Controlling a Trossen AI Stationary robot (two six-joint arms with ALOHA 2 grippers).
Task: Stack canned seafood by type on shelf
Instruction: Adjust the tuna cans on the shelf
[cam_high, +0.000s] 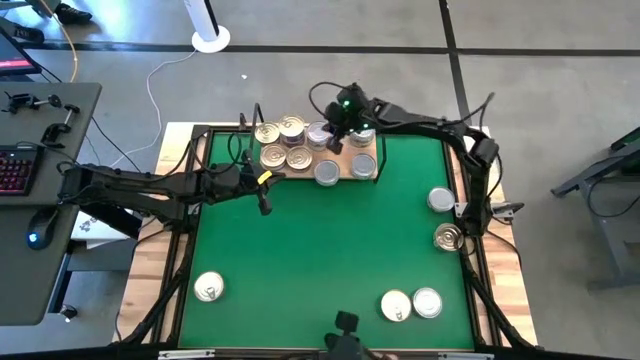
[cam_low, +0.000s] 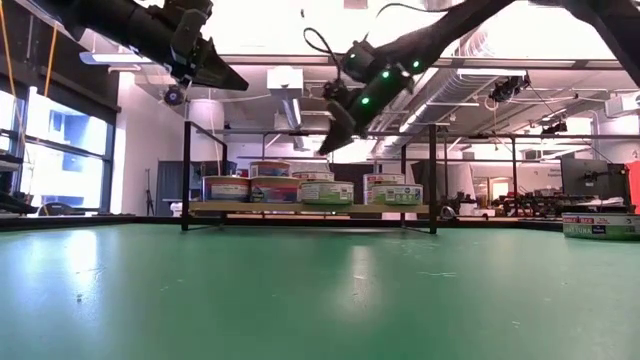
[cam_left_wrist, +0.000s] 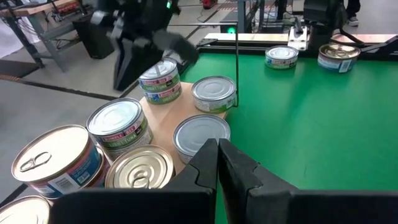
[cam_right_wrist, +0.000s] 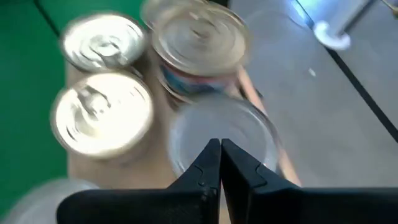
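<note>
Cans (cam_high: 285, 143) on shelf (cam_high: 347, 167); right claw (cam_high: 333, 141) above (shut).

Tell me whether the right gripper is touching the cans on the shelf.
Apart. The low view shows the right gripper hanging shut, with clear air above the cans on the shelf.

Tins (cam_left_wrist: 122, 124): metal, lids shiny and reflective, some gold-tinted with pull tabs, others plain silver-grey; sides wrapped in glossy printed paper labels.
Shelf (cam_left_wrist: 166, 112): pale wood board, smooth, matt; uprights (cam_left_wrist: 237, 56) thin black metal rod.
Mat (cam_high: 320, 250): green, smooth, faint sheen in the low view.
Table (cam_high: 505, 290): light wood edge, visible grain.
Fingers (cam_left_wrist: 239, 171): black, matt, plastic-looking.
Floor (cam_high: 540, 80): grey, smooth, dull.
</note>
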